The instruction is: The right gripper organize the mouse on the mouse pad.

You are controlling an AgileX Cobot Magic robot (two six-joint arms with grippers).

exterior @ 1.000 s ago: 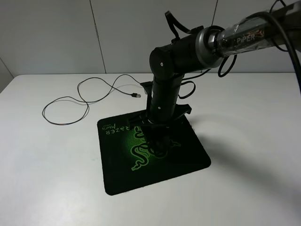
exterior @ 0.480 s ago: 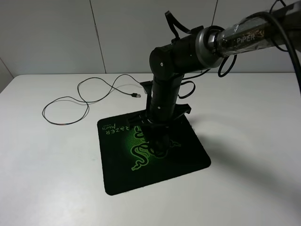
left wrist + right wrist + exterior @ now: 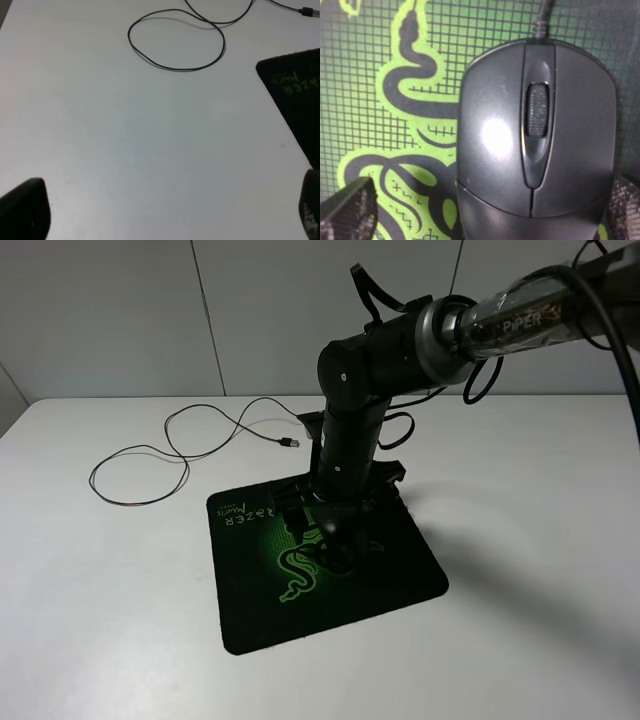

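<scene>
The black mouse [image 3: 535,135] lies on the Razer mouse pad [image 3: 380,50], over its green snake logo. In the exterior view the mouse [image 3: 337,558] is mostly hidden under my right gripper [image 3: 330,540], which points straight down at the pad [image 3: 380,590]. In the right wrist view the right gripper [image 3: 487,210] is open, with its fingertips [image 3: 350,210] on either side of the mouse; the left one stands clear of it. The mouse's cable [image 3: 180,445] loops over the table to a USB plug [image 3: 288,442].
The left gripper [image 3: 165,212] is open over the bare white table [image 3: 125,140], left of the pad's corner [image 3: 300,95]. The cable loop [image 3: 175,40] and the plug [image 3: 309,11] lie ahead of it. The left arm does not show in the exterior view.
The right gripper's fingers have opened wide around the mouse on the pad. The arm has barely moved and the cable lies as before.
</scene>
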